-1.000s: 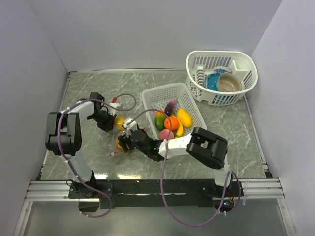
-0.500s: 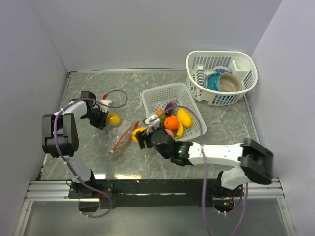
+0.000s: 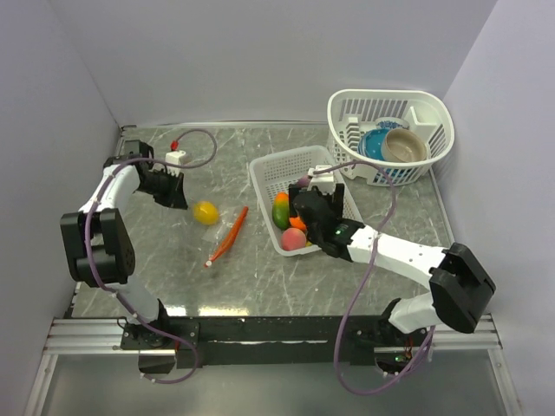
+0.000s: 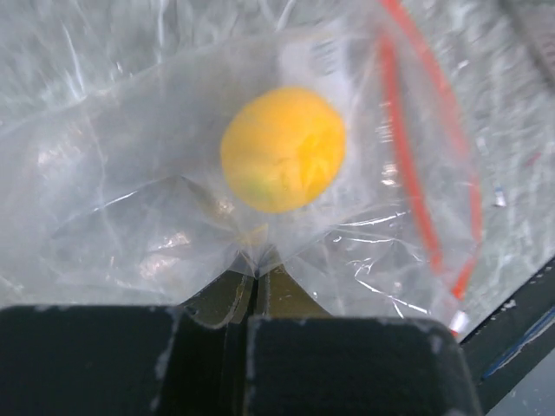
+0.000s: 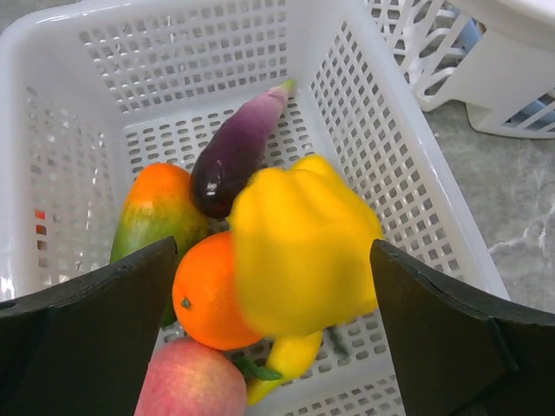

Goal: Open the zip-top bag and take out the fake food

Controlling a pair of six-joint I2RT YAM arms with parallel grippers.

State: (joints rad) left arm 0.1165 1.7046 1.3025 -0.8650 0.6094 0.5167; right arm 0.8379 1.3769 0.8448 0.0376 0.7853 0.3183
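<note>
My top camera looks down from high up at the near side onto the whole table (image 3: 173,260), my left wrist camera sits very close over the bag (image 4: 104,156), and my right wrist camera looks close into the basket (image 5: 408,147), and the top view shows both of those too.

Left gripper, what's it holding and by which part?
The left gripper pinches the zip-top bag by a fold of clear plastic, away from its zip strip; a yellow fruit sits inside.

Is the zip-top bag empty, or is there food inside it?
Not empty. In the left wrist view one round yellow fruit shows through the clear plastic of the zip-top bag, which the left gripper pinches.
</note>
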